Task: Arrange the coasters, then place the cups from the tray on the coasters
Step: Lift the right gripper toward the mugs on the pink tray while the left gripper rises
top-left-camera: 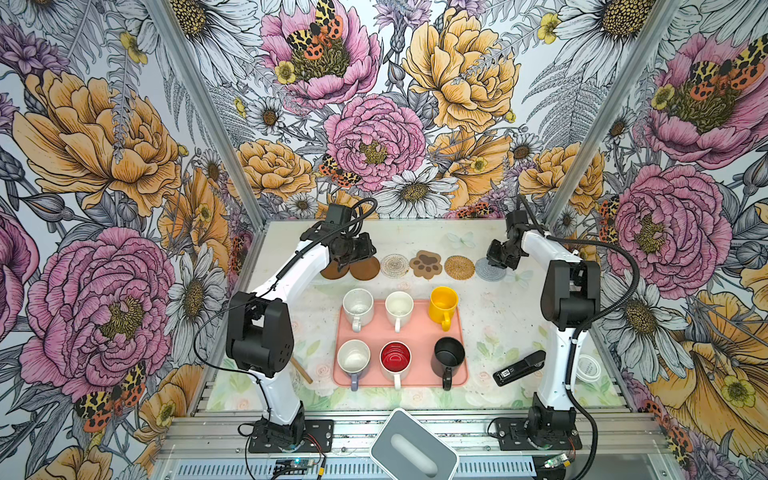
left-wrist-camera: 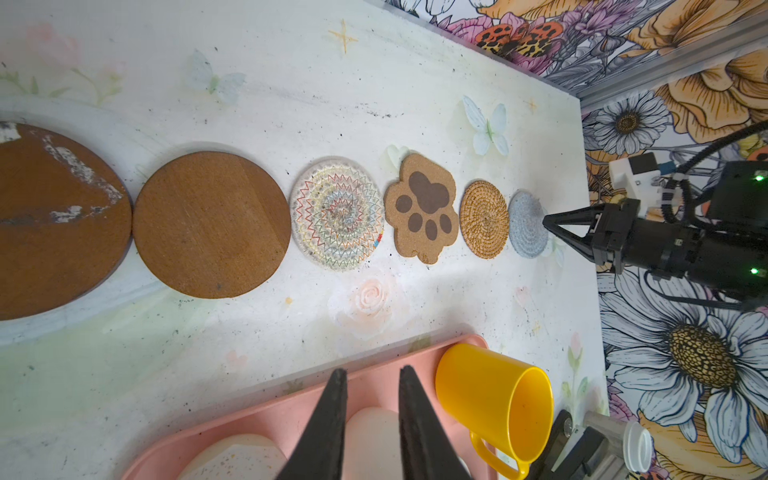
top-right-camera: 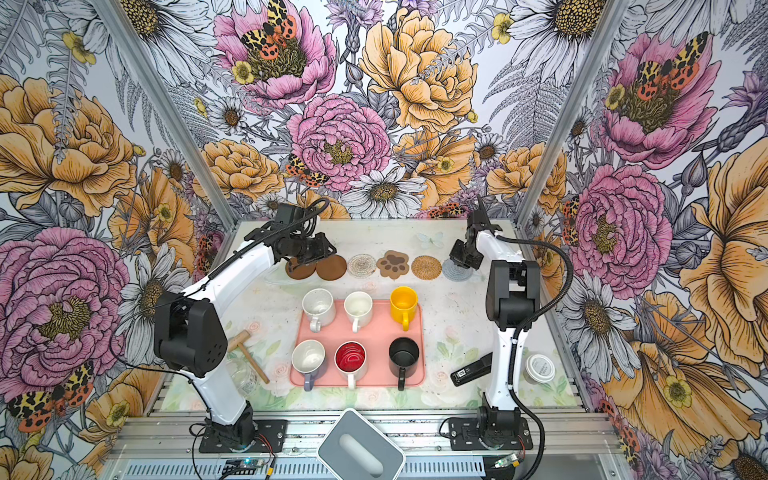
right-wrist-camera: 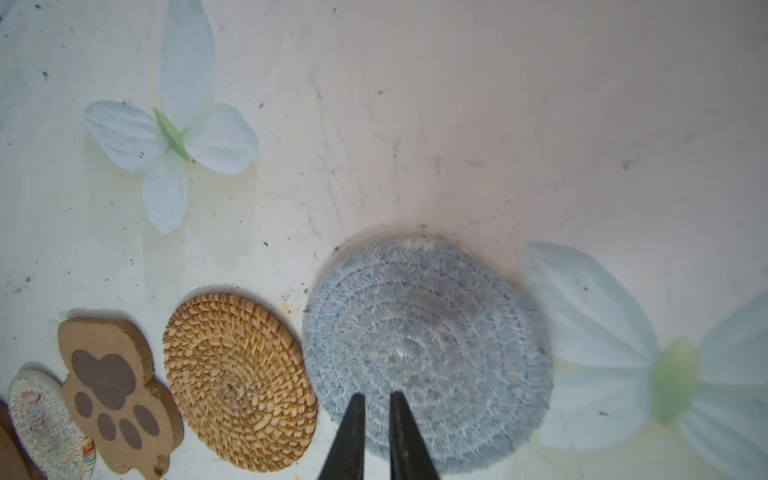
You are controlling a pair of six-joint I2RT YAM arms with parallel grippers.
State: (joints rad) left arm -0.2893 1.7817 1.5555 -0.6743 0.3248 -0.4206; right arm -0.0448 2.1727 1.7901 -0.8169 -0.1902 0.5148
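On the pale floral table [top-left-camera: 490,316], the left gripper [left-wrist-camera: 372,370] and right gripper [right-wrist-camera: 377,395] are seen narrowly parted and empty (the right just above the grey-blue coaster [right-wrist-camera: 428,332]). The coasters [top-left-camera: 425,264] are laid in a row; six cups [top-left-camera: 395,359] are yet to be lifted off the tray [top-left-camera: 417,332].

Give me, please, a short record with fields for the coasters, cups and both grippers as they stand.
coasters: six, one row beyond the tray, all bare
cups: six, upright, all on the tray
left gripper: jaws apart, empty
right gripper: over the grey-blue coaster, jaws slightly apart, empty
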